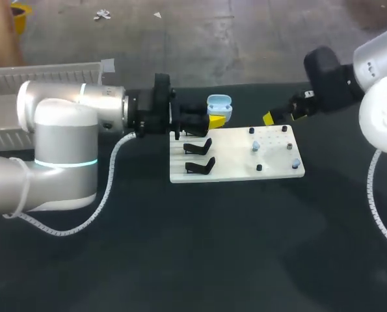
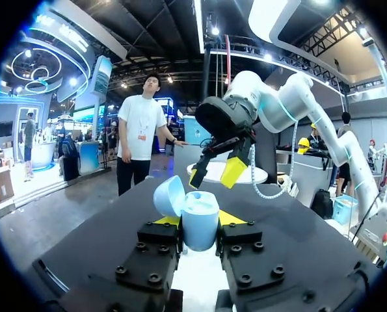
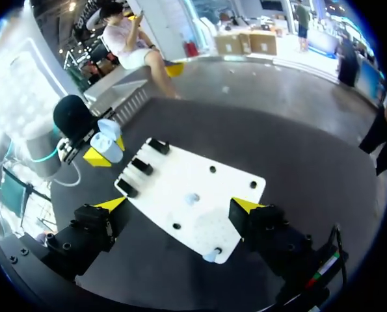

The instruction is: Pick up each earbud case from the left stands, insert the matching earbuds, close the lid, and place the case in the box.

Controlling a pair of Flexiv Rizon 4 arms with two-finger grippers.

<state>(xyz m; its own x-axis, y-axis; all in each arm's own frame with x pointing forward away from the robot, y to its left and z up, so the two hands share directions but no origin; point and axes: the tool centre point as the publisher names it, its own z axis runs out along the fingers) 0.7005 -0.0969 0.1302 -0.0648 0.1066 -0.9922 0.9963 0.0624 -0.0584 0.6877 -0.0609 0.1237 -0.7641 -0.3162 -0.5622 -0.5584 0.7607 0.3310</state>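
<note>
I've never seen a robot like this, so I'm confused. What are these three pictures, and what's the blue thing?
This is a robot with two arms at a dark table. One picture looks down from above. The other two come from cameras on each arm's wrist. The left gripper pinches a light blue earbud case with its lid open. The right gripper is open and holds nothing. On the table lies a white board with black stands and small blue earbuds on it.
</note>
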